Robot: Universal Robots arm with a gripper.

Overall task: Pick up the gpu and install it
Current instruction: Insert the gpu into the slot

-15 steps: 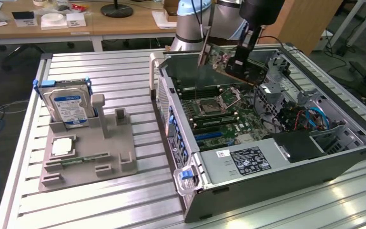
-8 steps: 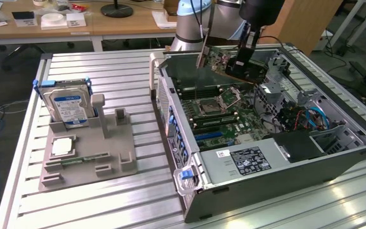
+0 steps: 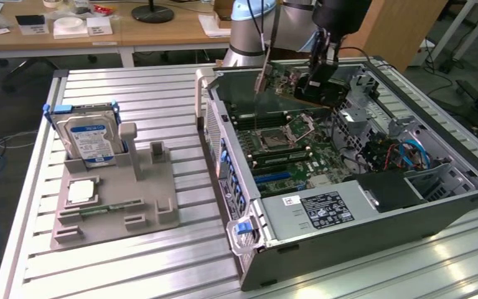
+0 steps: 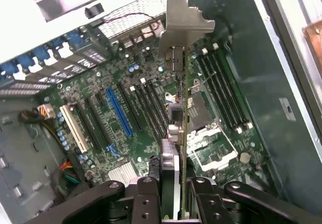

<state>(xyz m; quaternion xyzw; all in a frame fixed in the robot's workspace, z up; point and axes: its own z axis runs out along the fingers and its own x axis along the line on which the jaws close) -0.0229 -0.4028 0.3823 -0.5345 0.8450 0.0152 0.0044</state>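
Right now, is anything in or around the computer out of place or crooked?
Only the graphics card: the gripper holds it on edge above the motherboard, and it sits in no slot. Nothing else looks spilled, damaged or askew.

The arm [image 3: 251,28] reaches down from above, wrist upright, its gripper [image 4: 173,196] pointing downward with jaws clamped on both faces of the gpu [image 4: 182,22].
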